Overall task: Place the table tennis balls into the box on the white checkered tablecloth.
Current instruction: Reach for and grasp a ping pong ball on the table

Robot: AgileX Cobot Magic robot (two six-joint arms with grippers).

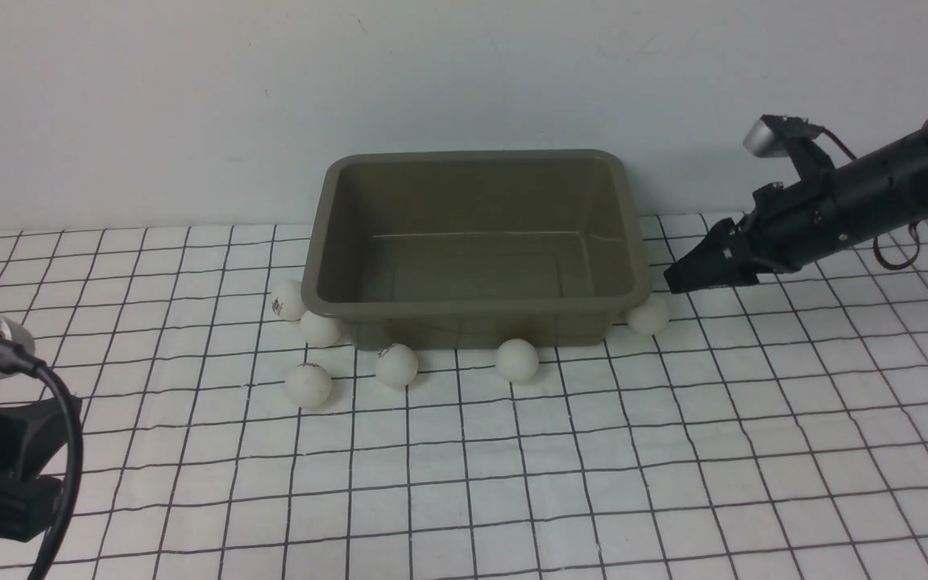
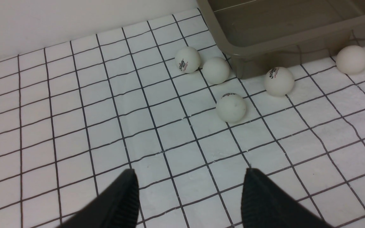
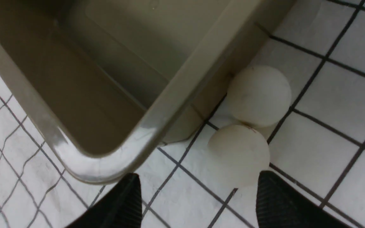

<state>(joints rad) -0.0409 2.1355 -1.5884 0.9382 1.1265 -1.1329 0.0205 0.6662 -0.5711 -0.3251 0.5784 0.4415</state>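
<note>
Print: you can make out small dark-and-red logos on three of the balls [image 2: 278, 81] in the left wrist view, but the lettering is too small to read.

Balls: from the front you count six, all on the tablecloth [image 1: 593, 467] and none in the box [image 1: 464, 310]. Four lie near its near left corner, one at the middle of the front wall, one at the near right corner. The right wrist view shows two touching each other at that corner.

Right arm: it reaches in from the right, slanting down. The right gripper [image 1: 675, 282] is just above the corner ball, fingers apart, clamping nothing.

Left arm: raised, near left. The left gripper [image 2: 190, 177] is spread wide, empty, well short of the balls.

Surface: white cloth, black grid, slightly wrinkled. A plain pale wall [image 1: 190, 97] stands behind the box.
</note>
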